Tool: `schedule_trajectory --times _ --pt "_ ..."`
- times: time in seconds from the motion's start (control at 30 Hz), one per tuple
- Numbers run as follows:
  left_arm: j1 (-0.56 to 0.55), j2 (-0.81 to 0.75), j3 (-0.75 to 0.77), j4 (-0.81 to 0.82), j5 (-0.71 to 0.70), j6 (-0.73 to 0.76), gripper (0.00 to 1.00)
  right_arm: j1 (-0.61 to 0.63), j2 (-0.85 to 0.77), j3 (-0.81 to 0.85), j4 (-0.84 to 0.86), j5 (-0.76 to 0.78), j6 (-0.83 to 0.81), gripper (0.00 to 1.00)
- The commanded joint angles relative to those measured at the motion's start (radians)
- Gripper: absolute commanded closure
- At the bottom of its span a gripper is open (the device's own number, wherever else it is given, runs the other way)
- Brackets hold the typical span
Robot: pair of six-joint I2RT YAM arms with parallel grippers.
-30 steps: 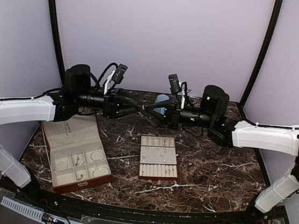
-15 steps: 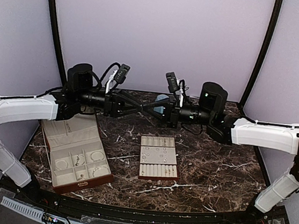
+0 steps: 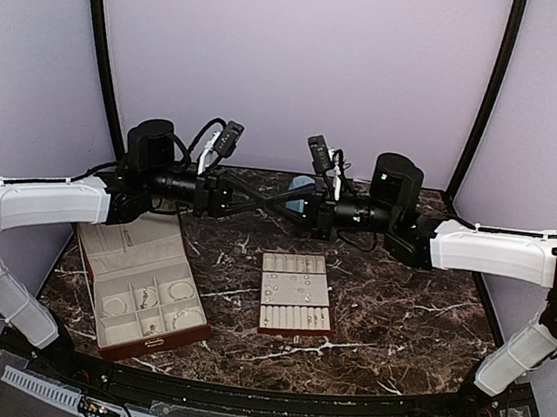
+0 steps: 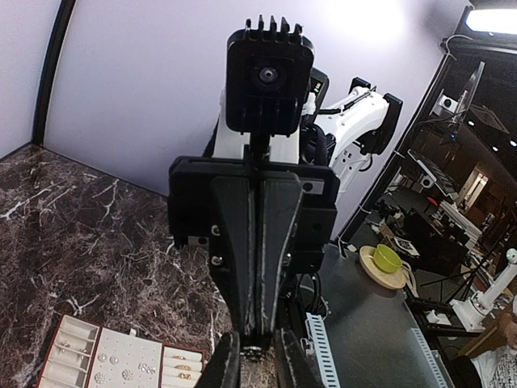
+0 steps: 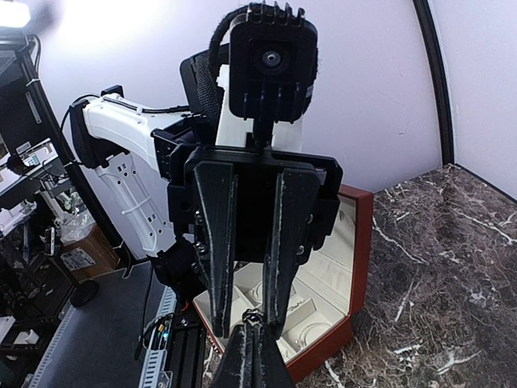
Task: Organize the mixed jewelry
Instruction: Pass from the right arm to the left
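Box [image 3: 128, 247] front-left on table [image 3: 417, 315]; slotted tray [image 3: 331, 275] right of it, centre; jewelry [image 3: 181, 291] inside both.

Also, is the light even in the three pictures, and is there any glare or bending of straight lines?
Top external: soft, even light, no hard shadows; the black posts look curved, and the jewelry in the cream tray is too small to read. Left wrist: glare washes the wall at the top. Right wrist: the same glare at the top left; the marble table is sharp.

Tabletop [image 3: 397, 313]: dark marble-look, white-veined, glossy. Box [image 3: 158, 342]: reddish-brown smooth shell, matt cream lining. Jewelry [image 4: 127, 374]: bright silver-coloured metal. Fingers [image 4: 279, 234]: matt black plastic, scuffed.
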Motion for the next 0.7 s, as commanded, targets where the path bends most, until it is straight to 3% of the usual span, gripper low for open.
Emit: schedule_trajectory --times 0.0,0.6,0.67 --pt "-0.005 -0.002 0.025 0.026 0.027 0.000 0.83 0.009 0.009 0.027 0.018 0.001 -0.009 1.00" --pt "-0.005 -0.008 0.019 0.031 0.037 -0.009 0.99 0.005 0.009 0.013 0.021 0.034 -0.001 1.00" --pt "-0.005 -0.009 0.020 0.027 0.027 -0.009 1.00 0.002 0.007 0.009 0.025 0.045 0.008 0.80"
